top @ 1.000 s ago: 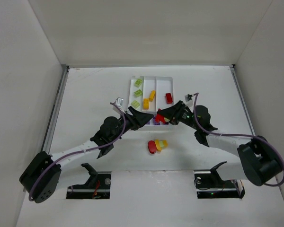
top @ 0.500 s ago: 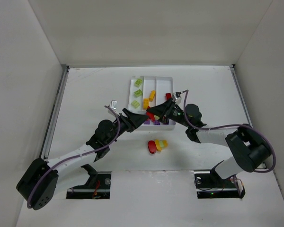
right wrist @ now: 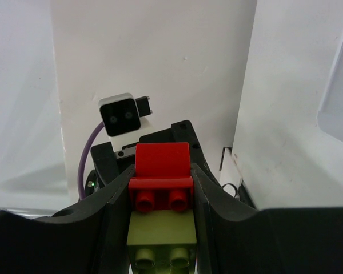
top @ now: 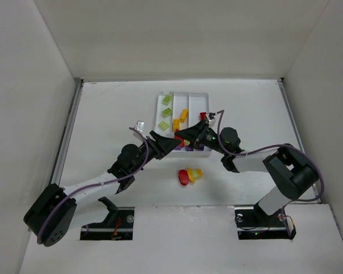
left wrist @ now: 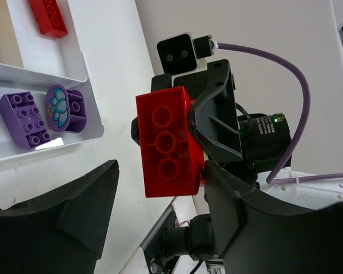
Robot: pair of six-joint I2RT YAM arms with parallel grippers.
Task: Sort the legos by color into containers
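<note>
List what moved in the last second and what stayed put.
The right gripper, still shut on the red brick, carried it left from the near end of the tray to the left gripper, whose open fingers now straddle the brick. The bricks in the tray and the red and yellow pair on the table stayed put.
</note>
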